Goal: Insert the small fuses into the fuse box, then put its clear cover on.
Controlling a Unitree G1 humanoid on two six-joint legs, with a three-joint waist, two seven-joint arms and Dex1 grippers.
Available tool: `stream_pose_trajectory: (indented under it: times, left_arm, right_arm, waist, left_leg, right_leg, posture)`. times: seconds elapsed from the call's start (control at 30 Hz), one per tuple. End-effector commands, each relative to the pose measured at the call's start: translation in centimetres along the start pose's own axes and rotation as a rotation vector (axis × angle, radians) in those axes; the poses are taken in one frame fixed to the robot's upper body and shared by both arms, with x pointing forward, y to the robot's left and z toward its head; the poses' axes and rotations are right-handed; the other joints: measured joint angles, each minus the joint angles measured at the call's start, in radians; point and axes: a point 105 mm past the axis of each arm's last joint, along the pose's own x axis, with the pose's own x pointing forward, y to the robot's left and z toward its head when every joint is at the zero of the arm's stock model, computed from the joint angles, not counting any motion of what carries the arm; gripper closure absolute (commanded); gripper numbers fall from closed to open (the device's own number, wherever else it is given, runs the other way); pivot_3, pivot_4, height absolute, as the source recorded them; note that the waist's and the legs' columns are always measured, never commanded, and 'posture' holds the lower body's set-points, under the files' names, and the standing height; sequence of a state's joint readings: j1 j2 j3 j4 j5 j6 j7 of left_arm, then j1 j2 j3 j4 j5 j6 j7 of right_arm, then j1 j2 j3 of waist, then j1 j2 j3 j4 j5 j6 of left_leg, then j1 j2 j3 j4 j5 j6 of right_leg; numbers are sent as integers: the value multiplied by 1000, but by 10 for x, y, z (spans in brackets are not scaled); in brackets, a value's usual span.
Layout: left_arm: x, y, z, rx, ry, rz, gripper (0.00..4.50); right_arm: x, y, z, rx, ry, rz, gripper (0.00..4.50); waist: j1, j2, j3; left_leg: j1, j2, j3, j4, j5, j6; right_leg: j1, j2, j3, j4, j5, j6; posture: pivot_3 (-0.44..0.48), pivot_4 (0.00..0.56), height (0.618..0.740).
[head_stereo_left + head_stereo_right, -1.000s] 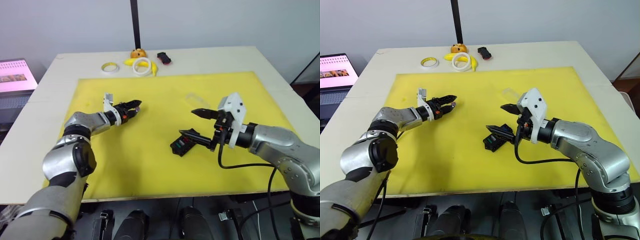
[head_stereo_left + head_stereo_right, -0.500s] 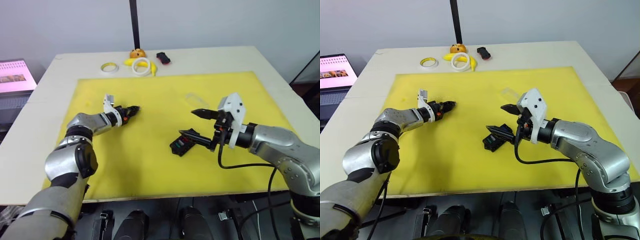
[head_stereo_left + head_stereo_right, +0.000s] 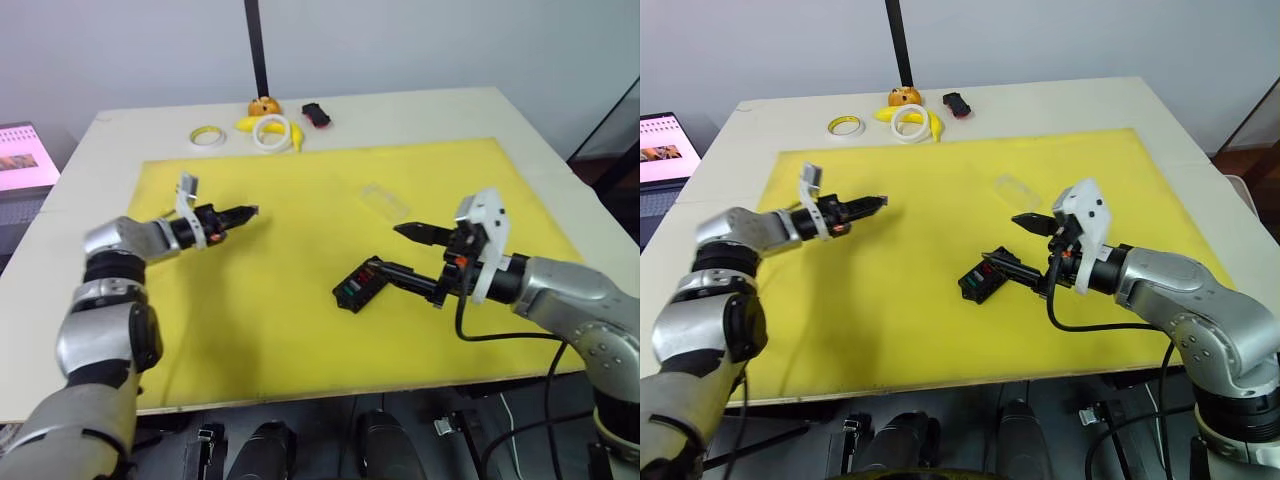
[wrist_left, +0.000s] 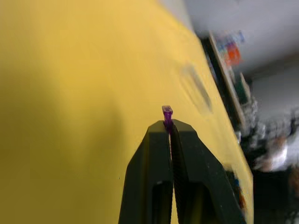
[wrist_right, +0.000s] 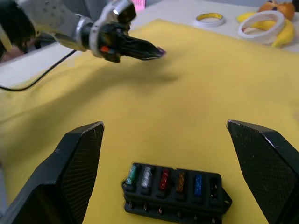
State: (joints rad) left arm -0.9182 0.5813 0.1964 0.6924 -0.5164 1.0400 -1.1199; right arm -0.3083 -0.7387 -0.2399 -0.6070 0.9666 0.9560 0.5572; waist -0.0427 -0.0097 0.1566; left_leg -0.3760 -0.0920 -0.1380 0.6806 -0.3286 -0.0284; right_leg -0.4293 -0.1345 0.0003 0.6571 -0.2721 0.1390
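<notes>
A purple fuse [image 4: 167, 111] is pinched at the tip of the closed left pincer [image 3: 244, 212], held above the yellow mat [image 3: 300, 330]. The right pincer [image 3: 400, 250] is spread wide well above the fuse box [image 5: 176, 189], where five fuses are seated. The clear cover [image 3: 384, 199] lies beyond it.

- Pretty bright, even light all round, soft shadows under both arms on the yellow mat [image 3: 300, 330].
- Left arm smeared with motion blur.
- Left wrist background totally out of focus.
</notes>
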Motion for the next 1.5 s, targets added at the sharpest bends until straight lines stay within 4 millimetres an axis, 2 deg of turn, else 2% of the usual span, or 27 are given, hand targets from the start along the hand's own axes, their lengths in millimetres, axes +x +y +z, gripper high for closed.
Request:
stream_pose_trajectory:
  times: [0.03,0.23,0.37,0.5,0.6,0.63,0.7,0.73,0.77,1.27,1.37,1.43,1.47,1.5]
  left_arm:
    - [7,-62,-7,161,127,-247,4449]
    - [17,-98,-27,331,245,-391,4449]
    - [29,-124,-31,355,268,-496,4449]
    - [39,-146,-37,375,291,-590,4449]
    - [43,-152,-37,368,292,-613,4449]
    - [43,-154,-38,368,297,-622,4500]
    - [42,-156,-38,369,302,-635,4500]
    - [42,-157,-38,367,304,-638,4500]
    - [42,-157,-38,367,306,-640,4500]
    - [42,-160,-39,356,302,-655,4500]
    - [42,-161,-39,353,300,-657,4500]
    - [43,-161,-39,352,299,-659,4500]
    - [43,-161,-40,351,299,-660,4500]
    - [44,-161,-40,349,300,-660,4500]
  right_arm:
    - [-6,11,19,42,-72,57,0]
    - [-3,17,36,177,-131,143,0]
    - [4,24,44,262,-157,198,0]
    - [17,33,40,308,-142,231,0]
    - [23,35,33,322,-121,227,0]
    - [23,34,33,332,-124,222,568]
    - [23,33,33,347,-131,221,1321]
    - [22,33,34,352,-136,224,1906]
    - [21,34,35,357,-142,227,2294]
    - [23,32,35,384,-140,223,2294]
    - [24,33,34,381,-136,223,3181]
    - [24,34,34,381,-136,223,4200]
    - [24,34,34,381,-136,224,4464]
    - [24,34,34,381,-138,223,4464]
  waist:
    - [12,0,0]
    - [32,0,0]
    - [32,-1,0]
    - [29,-1,0]
    - [28,-1,0]
    - [28,-1,0]
    - [28,-1,0]
    - [28,-1,0]
    - [28,-1,0]
    - [29,-1,0]
    - [29,-1,0]
    - [29,-1,0]
    - [29,-1,0]
    - [30,-1,0]
  left_leg:
    - [0,0,-1,0,0,0]
    - [0,0,-1,3,0,1]
    - [0,0,-1,2,0,1]
    - [0,0,-1,2,0,1]
    - [0,0,-1,2,0,1]
    - [0,0,-1,2,0,1]
    - [0,0,-1,2,0,1]
    - [0,0,-1,2,0,1]
    - [0,0,-1,2,0,1]
    - [0,0,-1,2,0,1]
    - [0,0,-1,2,0,1]
    - [0,0,-1,2,0,1]
    - [0,0,-1,2,0,1]
    - [0,0,-1,2,0,1]
  right_leg:
    - [1,0,0,-1,0,0]
    - [4,0,0,-7,1,-1]
    - [4,0,-1,-8,1,-1]
    - [4,0,-1,-8,1,-1]
    - [4,0,-1,-7,1,-1]
    - [4,1,-1,-7,1,-1]
    - [3,1,-1,-7,1,-1]
    - [3,1,-1,-7,1,-1]
    - [3,1,-1,-7,1,-1]
    - [4,1,-1,-7,1,-1]
    - [4,1,-1,-7,1,-1]
    - [4,1,-1,-8,1,-1]
    - [4,1,-1,-8,1,-1]
    - [4,1,-1,-8,1,-1]
  posture:
    - [0,150,740]
    - [0,150,740]
    - [0,150,740]
    - [0,150,740]
    - [0,150,740]
    - [0,150,740]
    - [0,150,740]
    - [0,150,740]
    - [0,150,740]
    - [0,150,740]
    - [0,150,740]
    - [0,150,740]
    - [0,150,740]
    - [0,150,740]
